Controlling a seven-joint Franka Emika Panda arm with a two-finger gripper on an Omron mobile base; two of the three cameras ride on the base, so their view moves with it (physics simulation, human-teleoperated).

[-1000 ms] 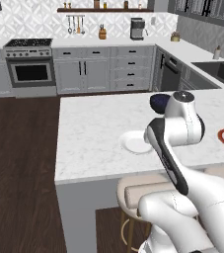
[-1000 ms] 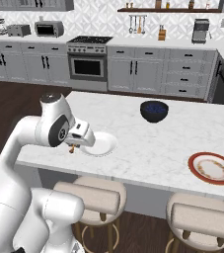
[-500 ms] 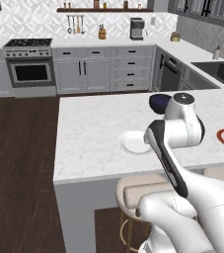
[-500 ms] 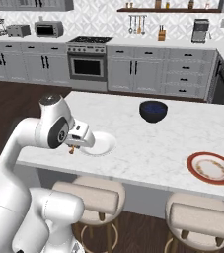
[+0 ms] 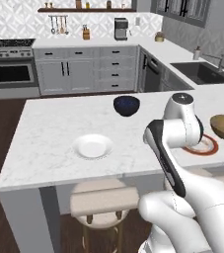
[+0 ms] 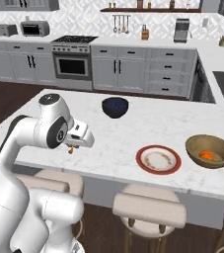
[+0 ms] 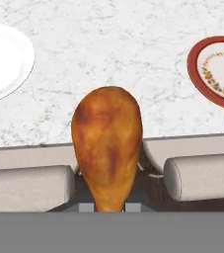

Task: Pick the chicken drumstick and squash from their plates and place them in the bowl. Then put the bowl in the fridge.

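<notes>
One chicken drumstick (image 7: 107,146) clamped between the closed fingers of the gripper (image 7: 107,206), fat golden-brown end pointing away from the hand, narrow end down at the fingertips; seen in the right base view as a small brown bit under the gripper (image 6: 72,147), off the counter and out over its front edge. Below the drumstick in the hand view, two padded stools (image 7: 202,175), one to each side, and beyond them the marble counter (image 7: 118,44). Left of the drumstick in that view, the plain white plate (image 7: 2,62), bare; right of it, the red-rimmed plate (image 7: 217,69) with a speckled beige centre, also bare. In the left base view the white plate (image 5: 92,146) sits on the counter well to the left of the arm, the red-rimmed plate (image 5: 202,146) partly hidden behind the arm's elbow. Past the red-rimmed plate (image 6: 158,159), further from the drumstick, the wooden bowl (image 6: 210,150) near the counter's front edge, with the orange squash (image 6: 206,155) lying inside it. Behind the drumstick, toward the middle of the counter, a dark blue bowl (image 6: 115,106). Far beyond the counter, grey cabinets and an oven (image 6: 71,62) along the back wall.
</notes>
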